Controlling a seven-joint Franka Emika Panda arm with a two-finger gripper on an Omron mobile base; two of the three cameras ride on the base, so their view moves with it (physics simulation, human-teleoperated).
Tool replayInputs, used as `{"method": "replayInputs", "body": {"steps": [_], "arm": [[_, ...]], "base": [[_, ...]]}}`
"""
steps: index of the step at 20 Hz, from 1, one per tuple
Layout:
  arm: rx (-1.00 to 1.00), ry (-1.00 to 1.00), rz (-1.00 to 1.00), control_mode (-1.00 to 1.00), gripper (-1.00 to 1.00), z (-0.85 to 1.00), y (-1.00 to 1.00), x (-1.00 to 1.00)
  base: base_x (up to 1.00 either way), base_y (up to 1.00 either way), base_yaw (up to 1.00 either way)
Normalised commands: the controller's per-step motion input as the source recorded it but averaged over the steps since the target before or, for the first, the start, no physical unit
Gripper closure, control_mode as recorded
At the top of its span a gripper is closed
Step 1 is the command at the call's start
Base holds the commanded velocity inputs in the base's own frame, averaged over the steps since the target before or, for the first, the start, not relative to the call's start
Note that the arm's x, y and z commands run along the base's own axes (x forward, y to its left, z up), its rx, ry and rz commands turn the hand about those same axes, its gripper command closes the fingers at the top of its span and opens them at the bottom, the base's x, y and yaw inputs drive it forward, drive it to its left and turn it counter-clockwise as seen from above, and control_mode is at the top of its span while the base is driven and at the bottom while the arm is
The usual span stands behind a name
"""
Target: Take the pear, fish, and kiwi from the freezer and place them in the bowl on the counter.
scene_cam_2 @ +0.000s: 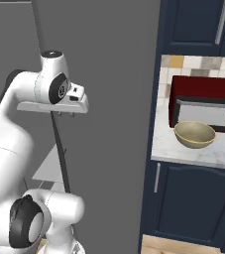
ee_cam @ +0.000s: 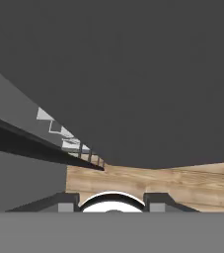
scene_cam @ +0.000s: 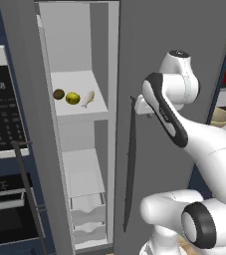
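The freezer (scene_cam: 79, 30) stands open. On its upper white shelf lie the brown kiwi (scene_cam: 58, 94), the yellow-green pear (scene_cam: 72, 98) and the pale fish (scene_cam: 87, 98) in a row. My gripper (scene_cam: 145, 112) (scene_cam_2: 67, 114) (ee_cam: 112, 200) hangs just right of the top of the closed door's long dark handle (scene_cam: 130, 164) (scene_cam_2: 60, 149) (ee_cam: 34, 146), pointing down. Its fingers are apart and hold nothing. The handle runs past them on the left in the hand view. The tan bowl (scene_cam_2: 195, 134) (scene_cam: 220, 117) sits on the marble counter (scene_cam_2: 173, 149) to the right.
The closed grey door beside the freezer stands between the arm and the shelf. A microwave (scene_cam: 0, 104) and oven lie left of the freezer. A dark red appliance (scene_cam_2: 203, 101) stands behind the bowl. Navy cabinets (scene_cam_2: 188, 198) lie below the counter.
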Motion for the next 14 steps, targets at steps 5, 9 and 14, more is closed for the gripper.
{"method": "replayInputs", "body": {"steps": [5, 9, 14], "arm": [[0.0, -0.02, -0.05, -1.0, -1.0, 0.0, -0.06, -0.63], [0.0, -0.04, -0.05, -1.0, -1.0, 0.0, -0.06, -1.0], [0.0, -0.02, -0.04, -1.0, -1.0, 0.01, 0.0, -0.93]], "base": [[0.0, 0.0, 0.0], [0.0, 0.0, 0.0], [0.0, 0.0, 0.0]]}}
